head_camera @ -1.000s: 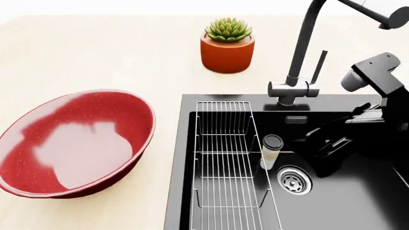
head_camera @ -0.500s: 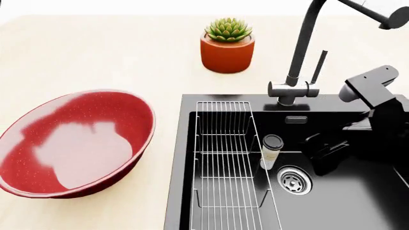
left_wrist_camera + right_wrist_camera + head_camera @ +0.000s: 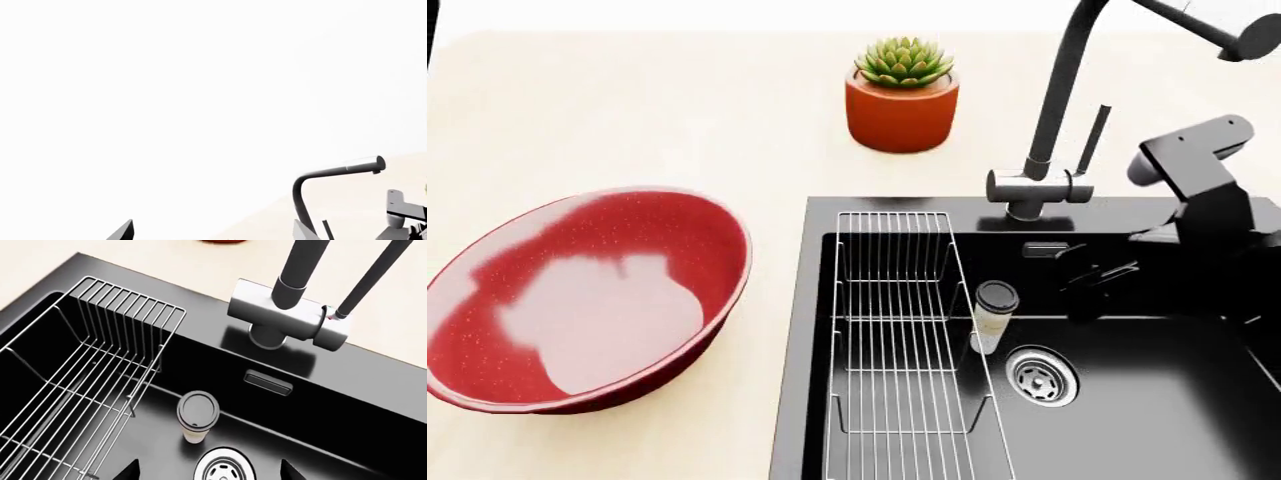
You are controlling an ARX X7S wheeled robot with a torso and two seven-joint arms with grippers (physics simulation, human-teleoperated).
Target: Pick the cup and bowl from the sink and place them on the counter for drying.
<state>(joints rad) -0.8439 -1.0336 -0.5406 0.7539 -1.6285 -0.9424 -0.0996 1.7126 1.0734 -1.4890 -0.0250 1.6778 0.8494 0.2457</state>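
Right tool (image 3: 1090, 290) open above off-white, dark-lidded cup (image 3: 994, 315), upright in sink (image 3: 1174, 420)

Bowl (image 3: 581, 298) on the bench (image 3: 627, 110), left of the sink (image 3: 1134, 420). Cup (image 3: 994, 315) upright in the sink, between wire rack (image 3: 901, 320) on its left and drain (image 3: 1042, 377) at its right front. Faucet (image 3: 1041, 180) behind the sink; potted succulent (image 3: 902, 95) on the bench, left of the faucet. Right gripper (image 3: 1090, 283) above the sink, right of the cup.
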